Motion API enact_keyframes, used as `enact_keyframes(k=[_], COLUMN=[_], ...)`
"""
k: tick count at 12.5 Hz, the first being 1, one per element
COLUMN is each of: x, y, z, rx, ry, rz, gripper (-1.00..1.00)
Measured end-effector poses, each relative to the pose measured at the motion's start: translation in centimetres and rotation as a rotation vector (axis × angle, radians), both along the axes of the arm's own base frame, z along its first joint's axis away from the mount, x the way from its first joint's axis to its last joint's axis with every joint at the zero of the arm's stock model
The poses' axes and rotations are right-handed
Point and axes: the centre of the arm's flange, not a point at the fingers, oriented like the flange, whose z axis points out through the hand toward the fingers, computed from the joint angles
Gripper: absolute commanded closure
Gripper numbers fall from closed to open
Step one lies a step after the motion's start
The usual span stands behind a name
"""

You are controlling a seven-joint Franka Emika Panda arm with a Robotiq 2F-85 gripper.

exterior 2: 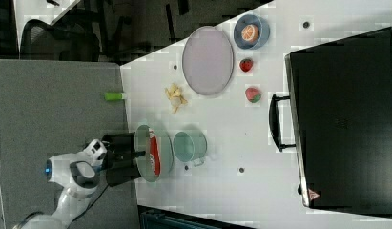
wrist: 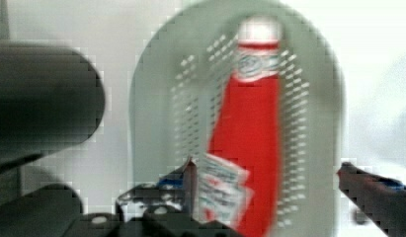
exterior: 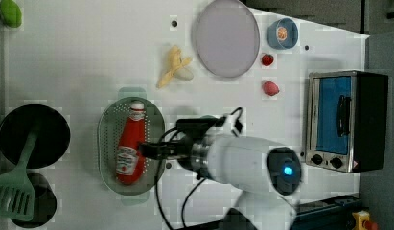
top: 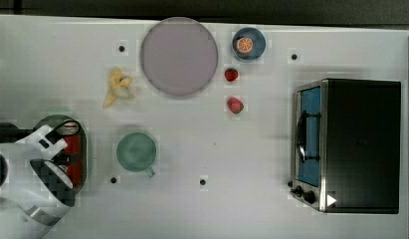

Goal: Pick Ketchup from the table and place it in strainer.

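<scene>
– Any lettering read off the scene?
– None made out. Spotted a white label [exterior: 126, 161] low on the ketchup bottle [exterior: 129, 143], with print too blurred to read.
– Same with the band by the cap?
– Same; marked, but unreadable.
– Anything elsewhere?
– Noticed a small triangular warning sign [exterior: 356, 165] at a front corner of the toaster oven [exterior: 372, 120], just beside the knobs [exterior: 326, 160]. No words legible there.
</scene>
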Motion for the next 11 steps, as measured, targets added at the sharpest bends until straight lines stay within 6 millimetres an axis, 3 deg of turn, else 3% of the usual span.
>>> enact_keyframes(k=[2,4,7,9,11], x=[0.8,1.9,5.6,7.9,9.5], y=[-2.5,-6.4,-12.5,-18.4,-26.0], z=[4.4,9.1,16.7,20.1,22.1], rx=[-0.092,-0.179,-0.149,-0.122,-0.119], ry=[0.002,0.037,0.025,-0.004,-0.026], rz=[-0.055,-0.154,-0.34,-0.475,-0.621], gripper=[-1.0,-1.0,-1.0,-1.0,-1.0])
